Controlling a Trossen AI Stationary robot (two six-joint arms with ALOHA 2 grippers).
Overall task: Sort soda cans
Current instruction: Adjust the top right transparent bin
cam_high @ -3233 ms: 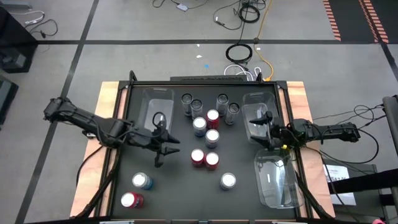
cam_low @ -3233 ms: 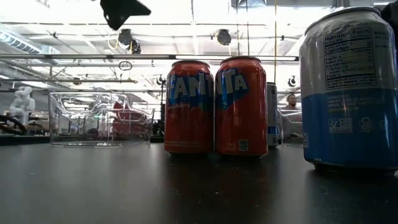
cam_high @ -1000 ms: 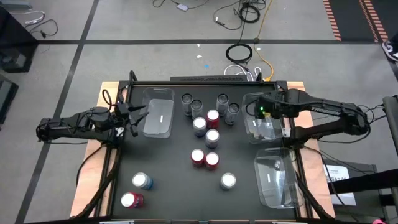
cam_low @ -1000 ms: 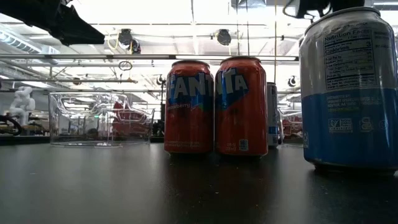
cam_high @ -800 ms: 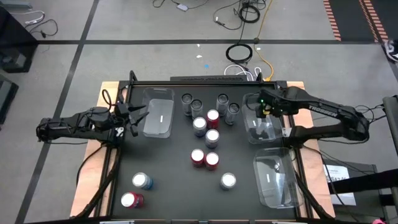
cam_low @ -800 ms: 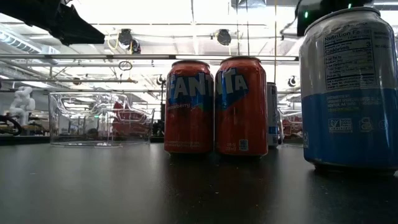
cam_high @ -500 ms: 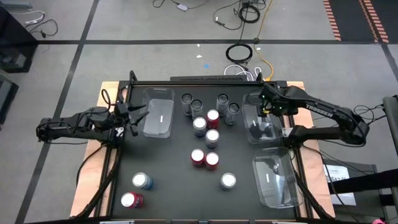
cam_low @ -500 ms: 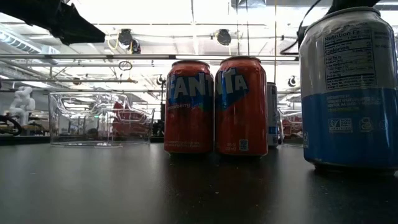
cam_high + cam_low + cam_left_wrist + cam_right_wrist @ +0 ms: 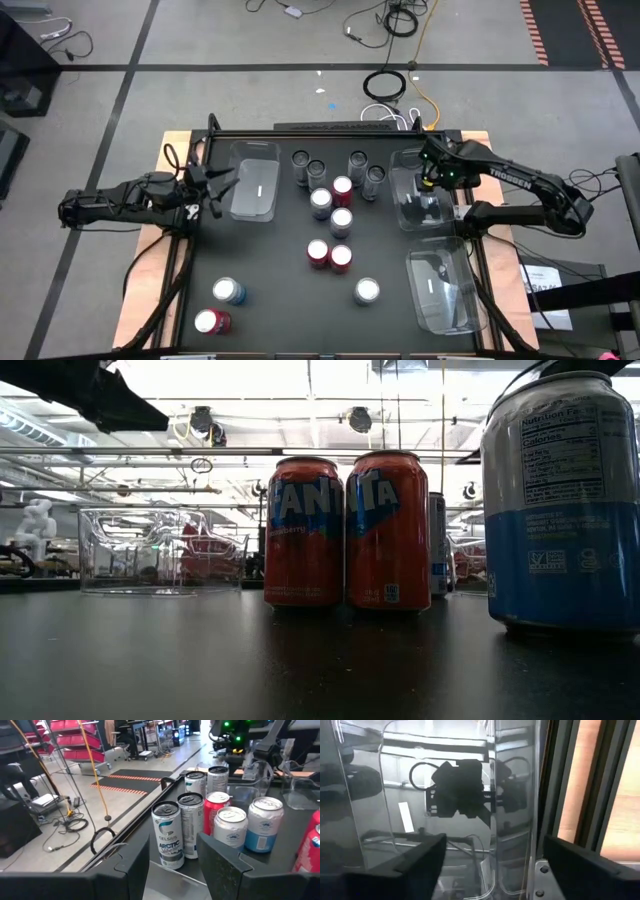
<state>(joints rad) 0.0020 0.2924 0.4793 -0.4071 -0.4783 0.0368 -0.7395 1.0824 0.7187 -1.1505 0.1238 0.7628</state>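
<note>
Twelve soda cans stand upright on the black table. Several dark grey ones (image 9: pixel 316 170) are at the far side, red (image 9: pixel 342 187) and blue-and-silver ones (image 9: pixel 341 220) in the middle, and a red (image 9: pixel 210 322) and a blue one (image 9: pixel 228 291) near the left corner. My left gripper (image 9: pixel 222 183) is open at the table's left edge beside a clear tray (image 9: pixel 255 180), pointing at the cans (image 9: pixel 168 835). My right gripper (image 9: pixel 427 174) is open above the far right clear tray (image 9: pixel 420 200), looking down into it (image 9: pixel 445 845). Neither gripper holds anything.
A third clear tray (image 9: pixel 440 290) lies at the near right. A blue can (image 9: pixel 560 500) and two red cans (image 9: pixel 345 530) stand close to the low camera. A raised frame (image 9: pixel 330 131) rims the table. Bare black table lies at the near middle (image 9: pixel 290 310).
My right gripper has shifted a little toward the table's right and far edges above the far right tray, and its arm has swung with it. My left arm has moved back toward the table's left edge. No can has moved.
</note>
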